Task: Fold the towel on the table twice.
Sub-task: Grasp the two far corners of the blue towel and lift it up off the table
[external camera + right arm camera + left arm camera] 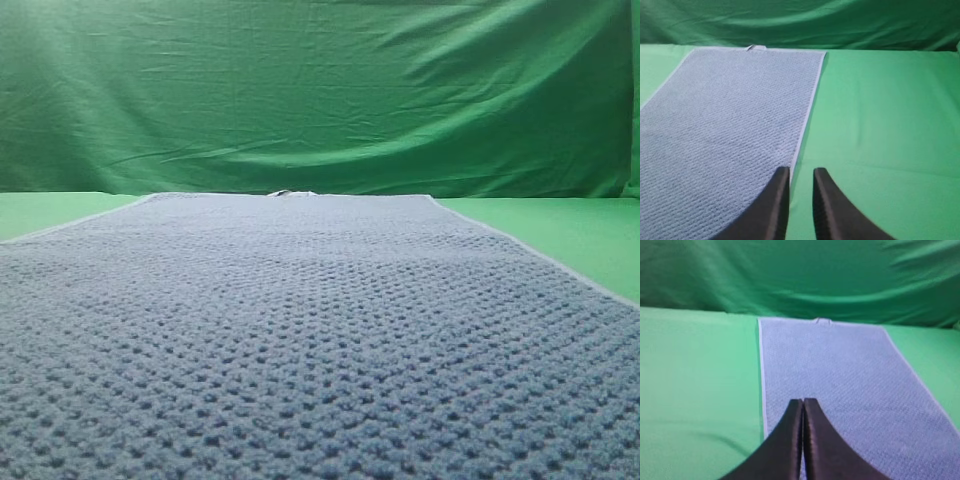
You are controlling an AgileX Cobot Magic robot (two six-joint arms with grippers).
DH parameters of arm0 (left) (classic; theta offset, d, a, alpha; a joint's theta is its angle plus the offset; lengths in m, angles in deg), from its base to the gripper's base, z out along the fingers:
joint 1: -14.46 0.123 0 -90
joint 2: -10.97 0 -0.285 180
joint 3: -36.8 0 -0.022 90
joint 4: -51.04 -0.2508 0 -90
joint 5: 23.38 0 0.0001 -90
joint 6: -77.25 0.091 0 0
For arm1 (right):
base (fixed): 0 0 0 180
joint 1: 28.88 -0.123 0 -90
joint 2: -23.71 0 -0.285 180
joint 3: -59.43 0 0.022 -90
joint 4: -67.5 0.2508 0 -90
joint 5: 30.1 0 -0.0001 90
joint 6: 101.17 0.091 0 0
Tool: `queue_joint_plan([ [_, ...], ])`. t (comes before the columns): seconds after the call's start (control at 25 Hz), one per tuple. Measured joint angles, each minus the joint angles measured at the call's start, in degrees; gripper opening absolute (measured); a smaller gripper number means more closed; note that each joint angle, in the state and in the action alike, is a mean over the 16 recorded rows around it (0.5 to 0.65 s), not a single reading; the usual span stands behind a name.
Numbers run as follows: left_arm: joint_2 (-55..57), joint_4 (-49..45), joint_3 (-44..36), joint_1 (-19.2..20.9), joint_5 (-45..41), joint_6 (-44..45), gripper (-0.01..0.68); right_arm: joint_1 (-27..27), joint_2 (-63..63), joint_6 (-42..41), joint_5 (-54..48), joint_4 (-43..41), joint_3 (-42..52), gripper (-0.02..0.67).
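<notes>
The left claw has its two black fingers pressed tight together, with nothing between them. It sits over the near left part of the towel, close to the towel's left edge.

The towel is big, blue-grey and bumpy. It lies flat and spread out on the green desk. It is not folded. A thin pale hem runs down its long sides. At the far end a small pale loop sticks out from the middle of the edge. In the high view the towel fills most of the picture, with bare desk on both sides.

The right claw has its fingers a little apart, with a small gap between them. It holds nothing. It is right by the towel's right edge.

Behind the desk hangs a wrinkled green curtain.
</notes>
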Motion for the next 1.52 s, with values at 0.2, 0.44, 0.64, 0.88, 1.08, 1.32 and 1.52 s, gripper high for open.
queue_joint_plan([
  [0.2, 11.16, -1.78, 5.82, -1.13, -6.72, 0.0, 0.0, -1.33, -8.76, -0.26, -5.07, -1.78, -6.83, 0.047],
  [0.44, 24.87, -2.97, 11.06, -2.61, -10.54, 0.0, 0.0, -5.56, -20.29, 3.91, -9.47, -7.81, -14.43, 0.009],
  [0.64, 36.36, -3.7, 16.05, -3.35, -12.27, 0.37, 0.0, -10.54, -30.86, 10.35, -12.76, -14.74, -20.76, 0.0],
  [0.88, 49.18, -4.76, 22.88, -3.47, -13.49, 1.47, 0.0, -15.68, -44.6, 18.75, -15.79, -21.89, -28.33, 0.0],
  [1.08, 58.43, -6.51, 28.0, -3.47, -14.0, 2.59, 0.0, -17.93, -55.94, 22.54, -17.11, -24.36, -34.49, 0.003],
  [1.32, 67.07, -8.5, 32.55, -3.5, -13.49, 3.52, 0.035, -18.95, -66.88, 23.9, -17.06, -24.81, -41.3, 0.087],
  [1.52, 71.68, -9.14, 34.6, -3.53, -12.42, 3.83, 0.198, -19.07, -72.38, 24.08, -16.45, -24.9, -45.42, 0.27],
])
